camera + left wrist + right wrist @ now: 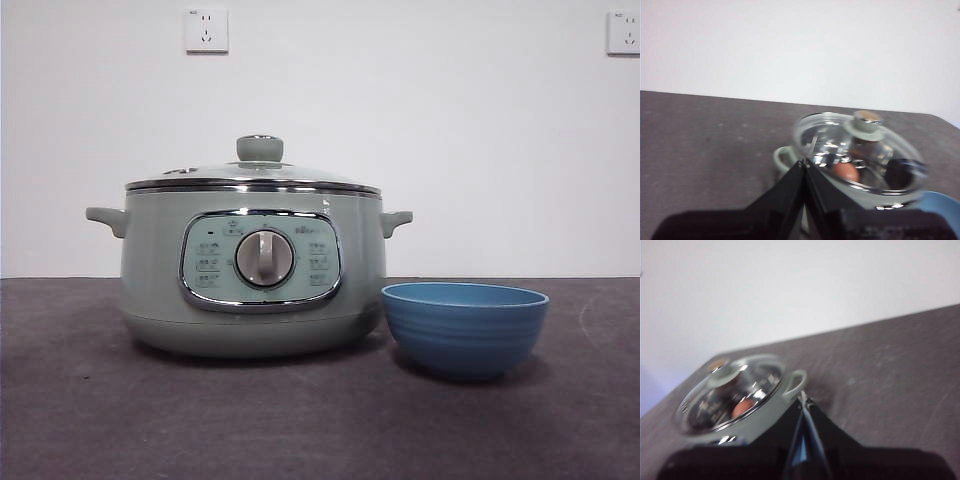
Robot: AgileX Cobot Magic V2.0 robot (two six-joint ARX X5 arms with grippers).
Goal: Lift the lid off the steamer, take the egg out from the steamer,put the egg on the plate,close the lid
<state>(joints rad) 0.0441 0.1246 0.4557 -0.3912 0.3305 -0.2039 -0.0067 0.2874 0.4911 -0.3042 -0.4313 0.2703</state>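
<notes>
A dark table [100, 420] holds a large sage-green steamer [250, 270] left of centre, control dial facing front. Its glass lid [252, 178] sits closed on the pot. Just right of the steamer, slightly nearer, stands an empty blue ribbed bowl [465, 325]; no plate shows. Through the lid, a brown egg [846, 172] lies inside. The left gripper [805, 165] and right gripper [804, 399] hover apart from the pot, jaws pressed together, holding nothing. Judging by this, no step is done yet.

Lid [255, 175] on steamer [250, 275], egg [846, 172] inside, bowl [465, 327] just right.
</notes>
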